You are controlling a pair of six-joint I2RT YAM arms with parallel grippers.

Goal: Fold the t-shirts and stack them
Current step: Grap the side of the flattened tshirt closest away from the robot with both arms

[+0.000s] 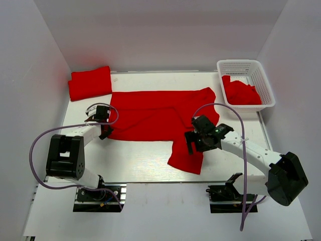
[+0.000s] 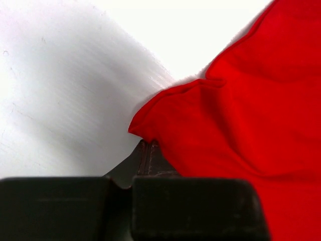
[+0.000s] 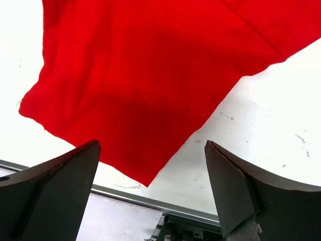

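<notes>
One red t-shirt (image 1: 155,115) lies spread flat across the middle of the table, a flap of it trailing toward the front edge (image 1: 186,159). My left gripper (image 1: 105,130) is at its front left corner, jaws together, pinching the cloth's edge (image 2: 143,131) at the fingertips (image 2: 146,153). My right gripper (image 1: 194,144) hovers open above the trailing flap (image 3: 135,90), fingers (image 3: 65,181) wide apart and holding nothing. A folded red t-shirt (image 1: 90,83) lies at the back left. Another red shirt (image 1: 241,93) lies crumpled in the basket.
A white plastic lattice basket (image 1: 261,75) stands at the back right corner. White walls enclose the table on the left, back and right. The table's metal front edge (image 3: 145,198) runs just beyond the flap's tip.
</notes>
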